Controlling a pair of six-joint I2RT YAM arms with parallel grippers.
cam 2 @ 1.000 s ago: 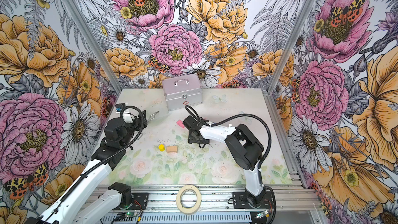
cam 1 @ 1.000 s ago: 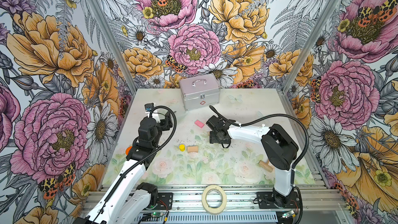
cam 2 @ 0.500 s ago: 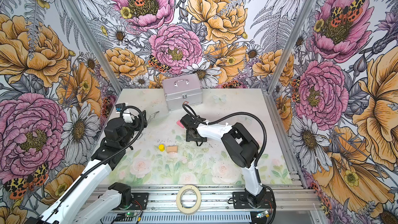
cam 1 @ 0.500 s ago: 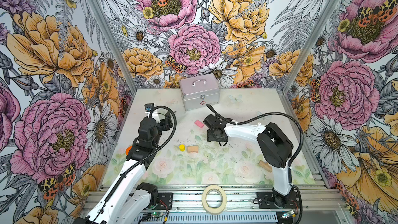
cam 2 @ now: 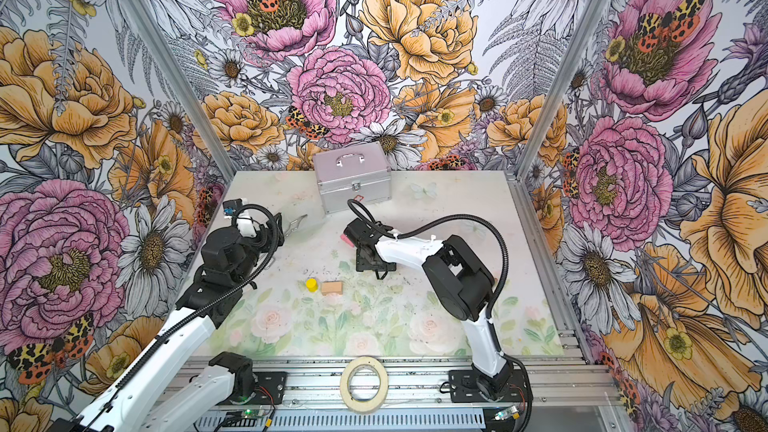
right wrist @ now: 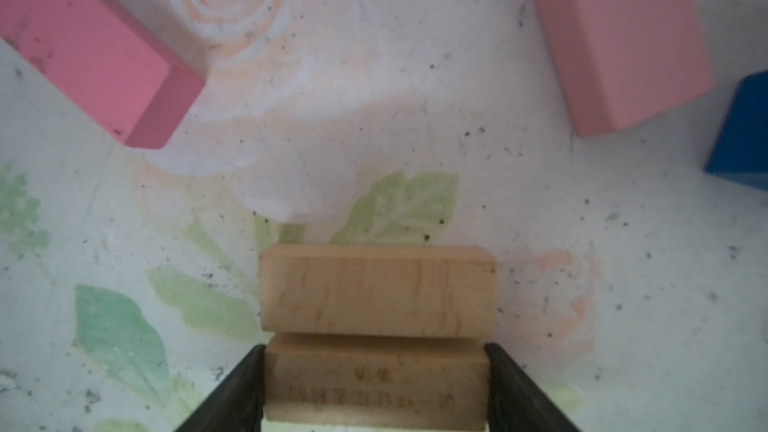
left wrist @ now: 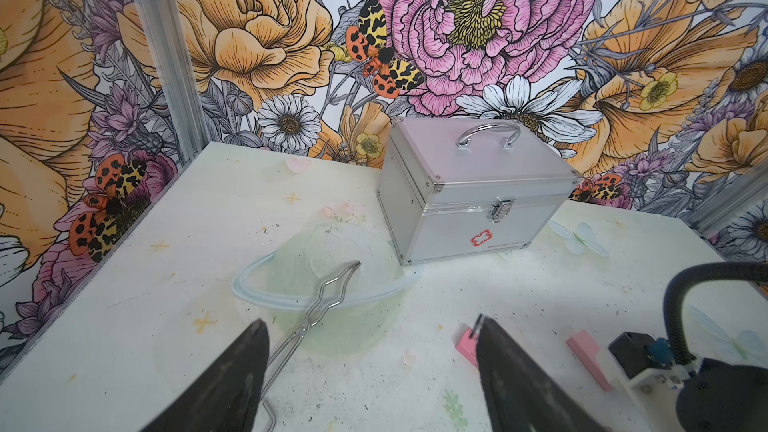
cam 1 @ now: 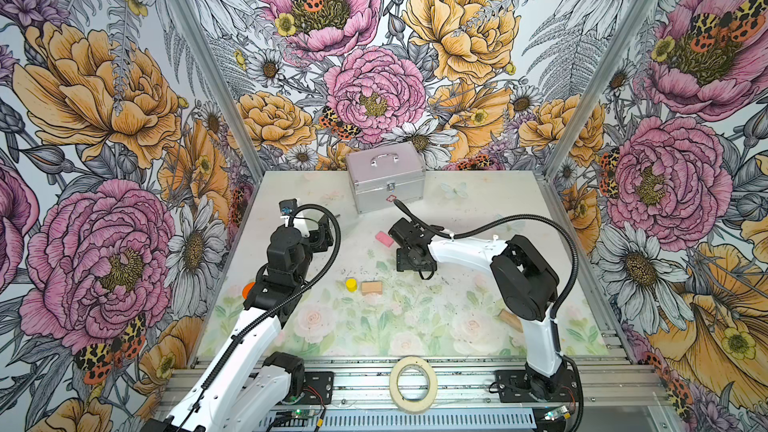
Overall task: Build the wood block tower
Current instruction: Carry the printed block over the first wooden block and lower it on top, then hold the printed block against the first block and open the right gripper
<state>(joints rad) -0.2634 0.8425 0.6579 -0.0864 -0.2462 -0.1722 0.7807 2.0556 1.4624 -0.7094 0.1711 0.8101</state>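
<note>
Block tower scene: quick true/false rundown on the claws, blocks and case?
1. The right claw grips a tan brick. True.
2. The left claw holds a block. False: it is open and empty.
3. The silver case is open. False: its lid is shut.
4. The yellow cylinder stands beside a loose tan brick. True.
5. The blue block sits atop a pink brick. False: it lies on the table beside it, apart.

Pink bricks, blue block, tan brick, yellow cylinder, silver case, floral walls.
</note>
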